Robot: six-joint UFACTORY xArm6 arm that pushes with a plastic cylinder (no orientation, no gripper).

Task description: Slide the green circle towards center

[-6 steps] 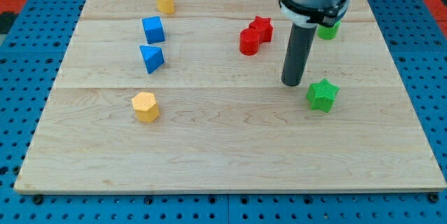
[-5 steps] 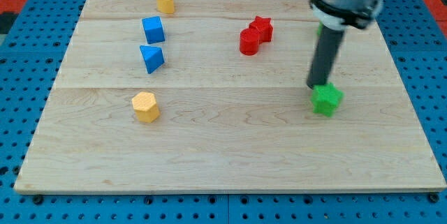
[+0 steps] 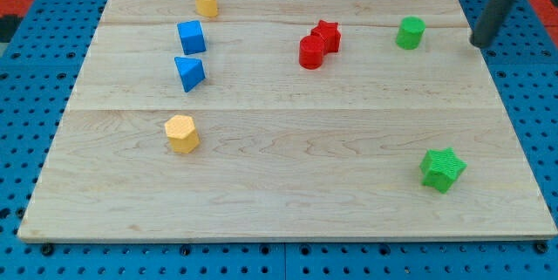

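Observation:
The green circle [image 3: 410, 32] stands near the view's top right on the wooden board [image 3: 288, 219]. My tip [image 3: 479, 44] is at the board's right edge, to the right of the green circle and apart from it. A green star [image 3: 442, 169] lies near the view's bottom right, far below my tip.
A red circle [image 3: 310, 52] and a red star [image 3: 327, 35] touch each other left of the green circle. A blue cube [image 3: 191, 36], a blue triangle [image 3: 189, 72], a yellow block [image 3: 206, 1] and a yellow hexagon [image 3: 181, 133] sit on the view's left.
My tip swept right, from beside the green star to the board's right edge. The green star slid down and to the right. The green circle is now uncovered.

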